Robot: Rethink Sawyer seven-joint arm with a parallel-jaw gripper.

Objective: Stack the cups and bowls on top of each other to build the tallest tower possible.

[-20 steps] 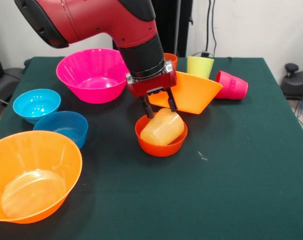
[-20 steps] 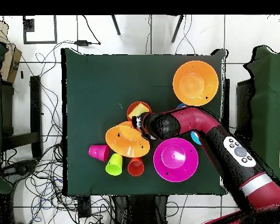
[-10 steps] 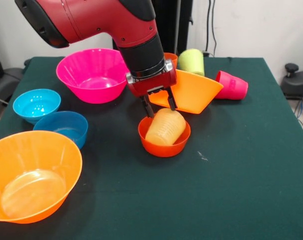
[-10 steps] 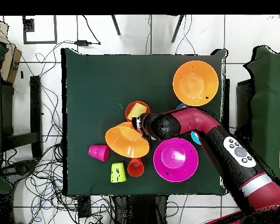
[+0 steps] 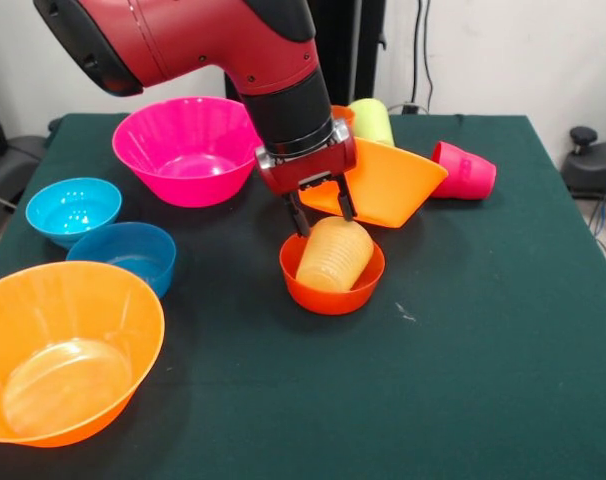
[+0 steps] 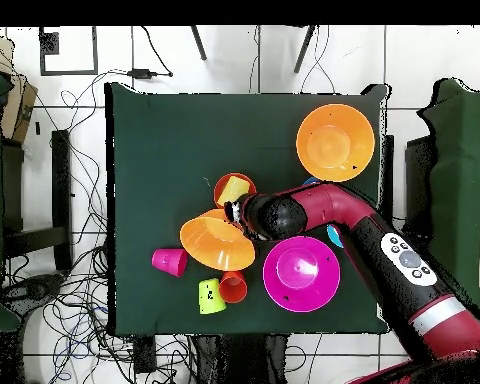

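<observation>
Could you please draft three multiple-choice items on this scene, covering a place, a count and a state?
1. Where is the ribbed pale yellow cup?
A. in the magenta bowl
B. in the small red-orange bowl
C. on the bare table

2. How many blue bowls show?
A. one
B. two
C. three

3. How does the red-pink cup lie?
A. upright
B. upside down
C. on its side

Answers: 1 B, it leans inside that bowl, below the gripper, whose jaws are open. 2 B, a light blue bowl and a darker blue bowl. 3 C, its rim faces sideways.
</observation>
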